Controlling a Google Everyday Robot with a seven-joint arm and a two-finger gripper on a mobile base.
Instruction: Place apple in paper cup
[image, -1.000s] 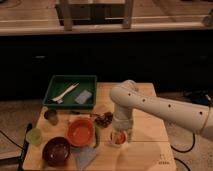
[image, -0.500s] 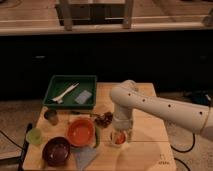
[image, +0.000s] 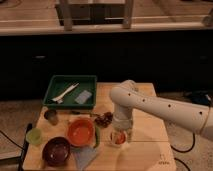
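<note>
"Orange-red apple (image: 118, 140) low at the front of the wooden bench (image: 150, 150), right at the tip of the end effector (image: 120, 132). Pale paper cup (image: 124, 137) at the same spot, just wider than the fruit."

"Inside the cup, or only above it?"

"Seems to sit within the pale wall. Cannot tell whether resting on the bottom or held just over it."

"End effector apart, together, or clamped on the apple?"

"Cannot tell from this side. Pointing straight down, directly over cup and apple."

"And the arm?"

"White arm (image: 165, 107), reaching in from the right and bending down at the wrist above the cup."

"Neighbours on the bench?"

"Dark brownish clump (image: 104, 119) just behind the cup, to the left. Orange bowl (image: 80, 131) left of the cup, near but apart. Dark maroon bowl (image: 56, 150) at the front left, close against the orange one. Bluish cloth (image: 85, 156) in front of the orange bowl. Light green cup (image: 34, 136) by the left edge. Dull grey-brown cup (image: 50, 115) behind that, just in front of the green tray (image: 55, 85)."

"Anything in the tray?"

"White utensil (image: 65, 93) lying slantwise, and a flat grey-blue piece (image: 84, 96) beside it."
</note>
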